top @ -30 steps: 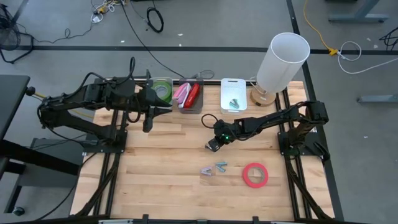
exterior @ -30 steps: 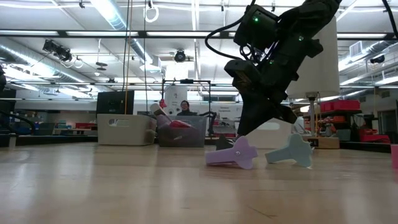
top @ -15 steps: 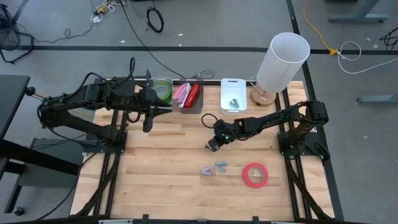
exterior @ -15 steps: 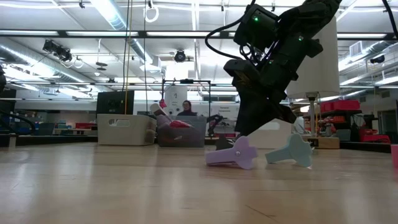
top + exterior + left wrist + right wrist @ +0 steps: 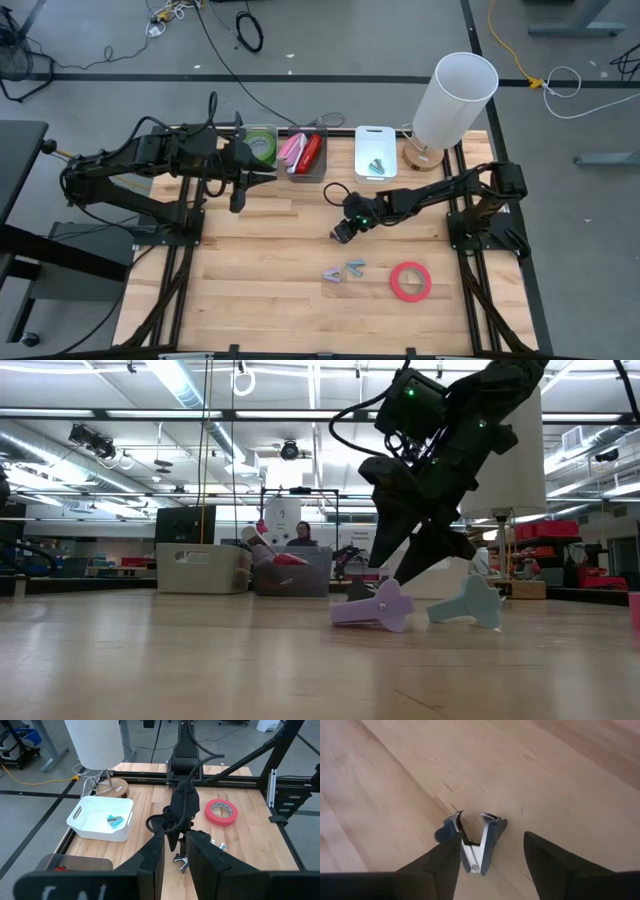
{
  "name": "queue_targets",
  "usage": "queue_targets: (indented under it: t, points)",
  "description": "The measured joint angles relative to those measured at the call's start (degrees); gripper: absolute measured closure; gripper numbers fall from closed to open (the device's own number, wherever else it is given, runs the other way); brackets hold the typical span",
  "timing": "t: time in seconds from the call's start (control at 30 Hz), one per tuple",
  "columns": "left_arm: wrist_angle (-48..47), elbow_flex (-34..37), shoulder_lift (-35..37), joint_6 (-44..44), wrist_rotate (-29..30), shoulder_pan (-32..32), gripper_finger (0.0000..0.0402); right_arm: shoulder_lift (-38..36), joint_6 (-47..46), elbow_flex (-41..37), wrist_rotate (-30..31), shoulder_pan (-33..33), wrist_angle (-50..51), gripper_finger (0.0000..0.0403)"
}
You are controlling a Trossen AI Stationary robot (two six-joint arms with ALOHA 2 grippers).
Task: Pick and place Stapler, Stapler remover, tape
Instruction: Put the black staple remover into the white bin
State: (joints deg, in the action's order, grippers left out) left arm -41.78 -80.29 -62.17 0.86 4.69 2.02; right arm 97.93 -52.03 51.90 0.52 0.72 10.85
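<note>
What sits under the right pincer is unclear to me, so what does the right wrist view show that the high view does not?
Only the right wrist view: a stapler remover lying on the wood between the fingers of the open right pincer. Only the high view: the red tape, two more removers, the white bin and the left arm waiting near the bins. Both: the wooden table.

Likely a robotics lab: ceiling ducts (image 5: 60, 445), strip lights (image 5: 185, 382), far shelving (image 5: 545, 555) and floor cables (image 5: 250, 30).
</note>
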Motion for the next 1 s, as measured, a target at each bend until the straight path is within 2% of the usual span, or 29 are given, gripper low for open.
queue_targets:
  t: [0.23,0.43,1.0]
  points:
    - [-0.1,0.0,0.0,0.0,0.0,0.0,0.0319,1.3,-1.1,0.0,0.3,-0.1,-1.3,0.0196]
    - [-0.1,0.0,0.0,0.0,0.0,0.0,0.0319,1.3,-1.2,0.0,0.5,-0.4,-0.7,0.0219]
    - [-0.1,0.0,0.0,0.0,0.0,0.0,0.0319,1.3,-1.7,0.0,0.0,-0.4,-0.8,0.0363]
